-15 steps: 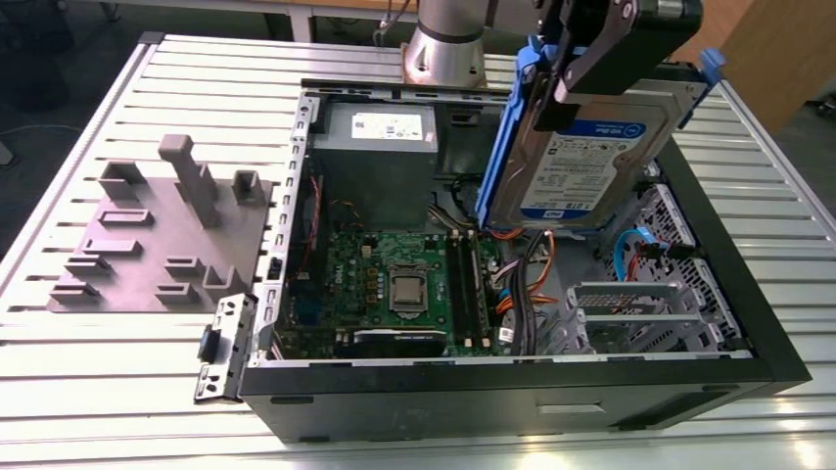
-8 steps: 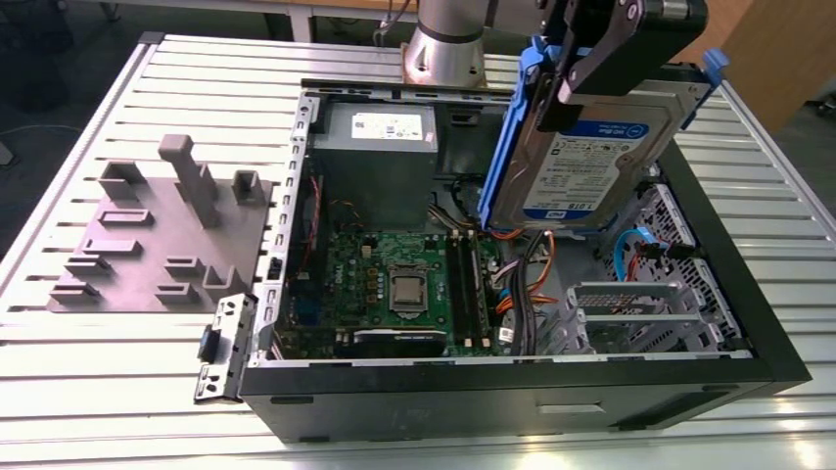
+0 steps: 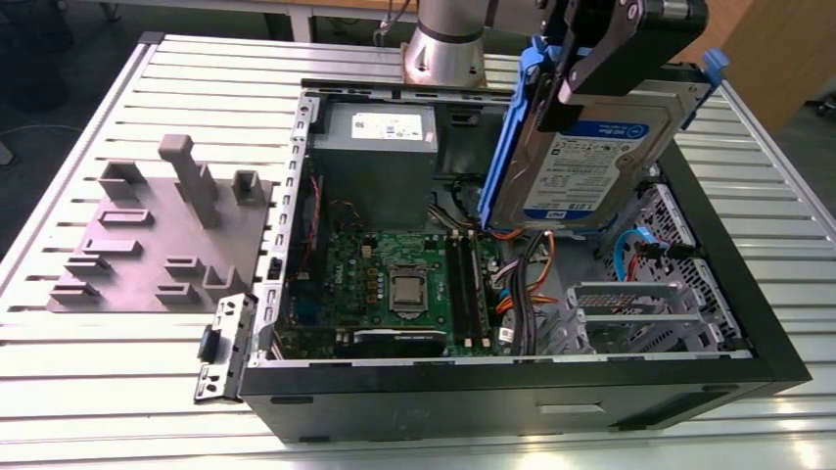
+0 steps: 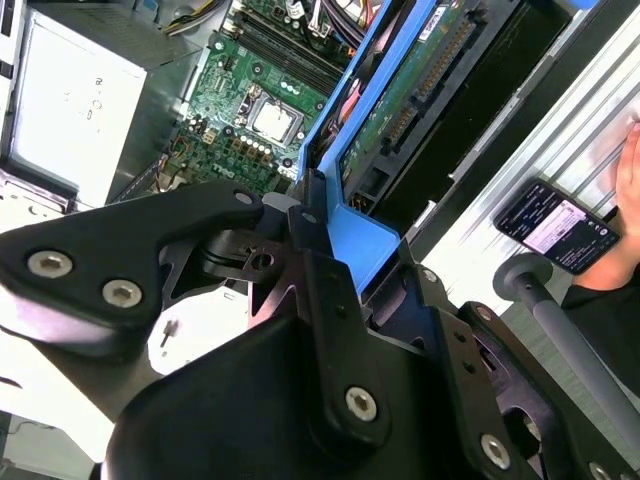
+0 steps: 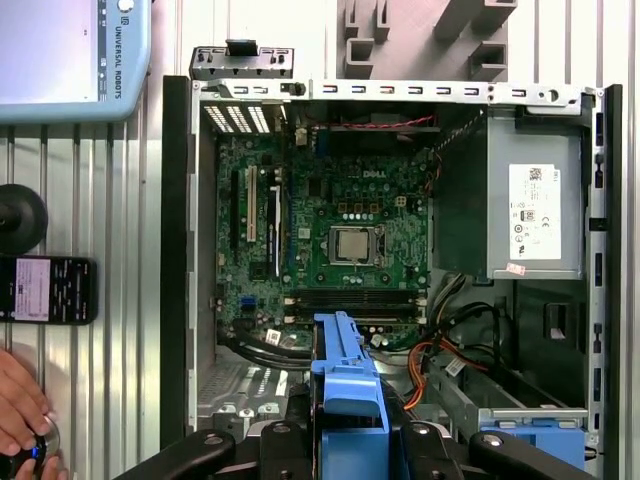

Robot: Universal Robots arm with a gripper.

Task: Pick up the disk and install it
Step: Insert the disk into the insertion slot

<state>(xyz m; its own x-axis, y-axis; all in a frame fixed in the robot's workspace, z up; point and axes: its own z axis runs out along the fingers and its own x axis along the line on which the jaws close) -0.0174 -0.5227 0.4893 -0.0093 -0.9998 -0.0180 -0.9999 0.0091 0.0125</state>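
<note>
Disk, exterior view: disk (image 3: 581,147) is up in the air, held on edge with its label facing the camera, hanging above the open computer case (image 3: 523,392) over the side away from the grey slotted tray (image 3: 151,245).
Pincer, exterior view: pincer (image 3: 588,69) is clamped on the top of the disk's blue frame (image 3: 503,147); gripping the frame's rim leaves the lower end free, which I judge suits lowering it into the case.
Landmark, exterior view: the case lies on its side with the panel off on the slatted worktop (image 3: 131,392), motherboard (image 3: 398,284) facing up, so everything inside is reachable from above.
Disk, second wrist view: blue frame (image 4: 365,235) is pinched tight between the black fingers (image 4: 330,300), the disk's green underside (image 4: 420,90) running away over the case interior.
Bystander, second wrist view: a phone (image 4: 555,225) and a hand (image 4: 630,165) sit on the worktop outside the case.
Disk, first wrist view: looking straight down, the frame's edge (image 5: 350,400) hangs above the case floor, beside the motherboard (image 5: 330,230), with orange cables (image 5: 430,360) close by.
Risk, first wrist view: those cables look like the thing that could snag.
</note>
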